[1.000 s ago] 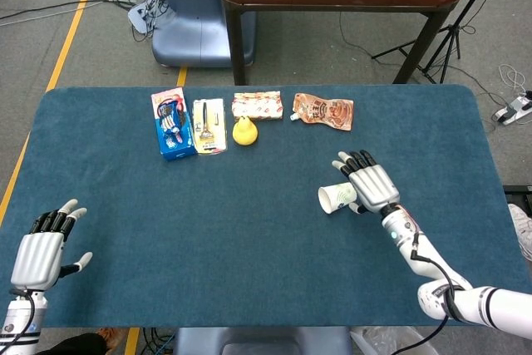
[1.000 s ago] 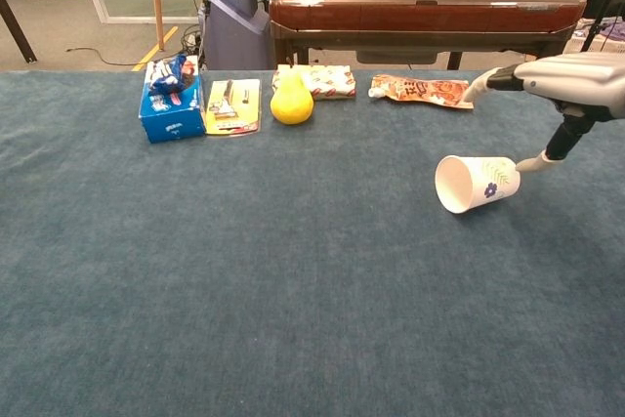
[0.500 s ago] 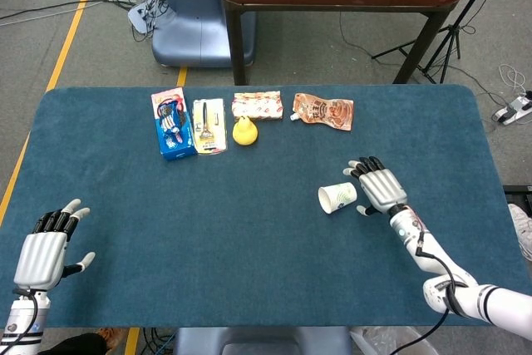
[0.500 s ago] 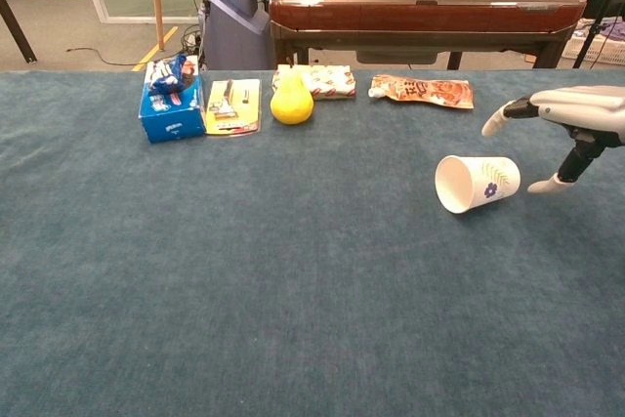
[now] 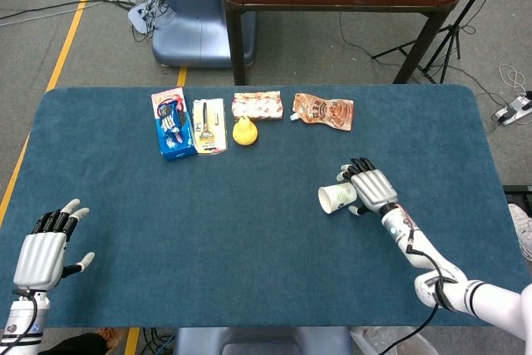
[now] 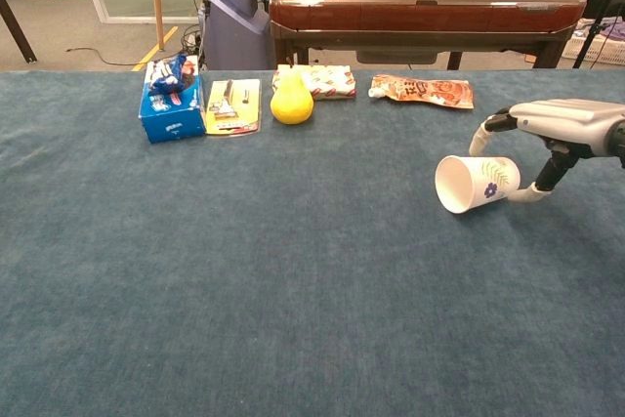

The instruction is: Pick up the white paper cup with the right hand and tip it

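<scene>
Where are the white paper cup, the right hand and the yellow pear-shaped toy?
white paper cup (image 6: pixel 476 184), chest view, on its printed side wall.
right hand (image 5: pixel 373 189), head view, on the silver back of the hand.
yellow pear-shaped toy (image 6: pixel 291 101), chest view, on its rounded body.

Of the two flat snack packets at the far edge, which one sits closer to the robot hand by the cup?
The orange spouted pouch, rightmost in the row; the white wrapped packet lies further left, behind the yellow pear, away from the right robot hand.

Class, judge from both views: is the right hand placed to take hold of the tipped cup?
Probably yes. The right hand sits at the cup, its fingers arched over the base end; nothing lies between them.
</scene>
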Available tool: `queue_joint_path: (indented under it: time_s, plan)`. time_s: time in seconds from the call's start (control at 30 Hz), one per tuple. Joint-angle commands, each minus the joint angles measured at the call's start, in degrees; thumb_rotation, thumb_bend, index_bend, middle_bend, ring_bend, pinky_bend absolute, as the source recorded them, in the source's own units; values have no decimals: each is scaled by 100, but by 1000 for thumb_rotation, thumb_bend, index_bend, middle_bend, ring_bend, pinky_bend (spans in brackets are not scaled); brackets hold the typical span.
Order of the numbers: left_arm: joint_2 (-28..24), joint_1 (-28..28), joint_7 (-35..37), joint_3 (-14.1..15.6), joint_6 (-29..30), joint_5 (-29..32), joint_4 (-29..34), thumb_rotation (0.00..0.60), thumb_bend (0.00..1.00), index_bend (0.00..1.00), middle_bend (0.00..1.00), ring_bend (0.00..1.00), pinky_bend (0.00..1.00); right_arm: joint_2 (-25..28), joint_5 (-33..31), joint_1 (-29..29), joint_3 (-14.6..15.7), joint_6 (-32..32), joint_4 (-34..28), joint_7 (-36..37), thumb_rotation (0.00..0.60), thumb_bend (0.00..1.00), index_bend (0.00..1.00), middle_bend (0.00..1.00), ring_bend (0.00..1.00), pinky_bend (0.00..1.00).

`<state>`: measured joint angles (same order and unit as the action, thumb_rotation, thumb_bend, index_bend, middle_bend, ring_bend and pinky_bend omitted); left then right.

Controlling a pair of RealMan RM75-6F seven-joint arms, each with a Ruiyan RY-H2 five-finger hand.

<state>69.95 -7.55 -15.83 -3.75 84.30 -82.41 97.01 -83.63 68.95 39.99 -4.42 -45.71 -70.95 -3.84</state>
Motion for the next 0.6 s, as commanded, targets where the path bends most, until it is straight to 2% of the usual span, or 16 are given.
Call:
queue_joint_path:
  time_s: [0.03, 0.6]
  plan:
    - [-1, -5, -8, 1, -8, 1, 6, 600, 146, 220, 126, 162, 137, -51, 41, -19, -18, 9, 92, 79, 600, 214, 305, 176, 0, 0]
    - [-2, -37, -96, -3, -60, 40, 44, 600, 146, 219, 126, 162, 137, -379, 377, -58, -107, 62, 712, 825, 600, 258, 382, 229, 9, 0]
